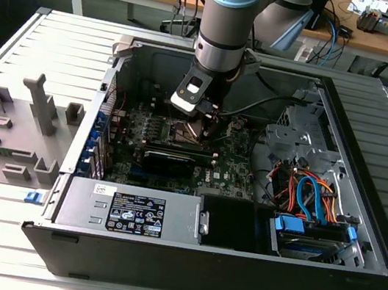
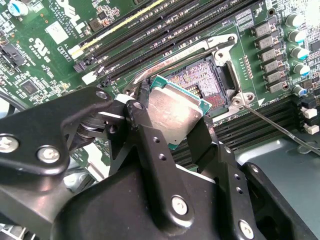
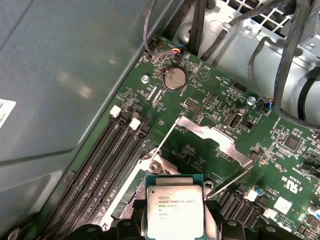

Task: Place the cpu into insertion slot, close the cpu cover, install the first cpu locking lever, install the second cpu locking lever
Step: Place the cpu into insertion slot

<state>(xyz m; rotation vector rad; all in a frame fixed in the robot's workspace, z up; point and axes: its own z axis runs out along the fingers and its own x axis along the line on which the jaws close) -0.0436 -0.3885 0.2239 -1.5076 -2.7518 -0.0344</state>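
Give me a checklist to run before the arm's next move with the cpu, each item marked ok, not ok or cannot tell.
1. Grip: ok. The claw is shut on the cpu, holding it by opposite edges.
2. insertion slot exposed: ok, its contacts show.
3. cpu cover swung open: ok.
4. locking levers released: ok, both stand unhooked.
5. cpu squared to the slot: cannot tell; it overlaps one corner of the slot in the second wrist view.
6. cpu seated: not ok, it is in the claw.
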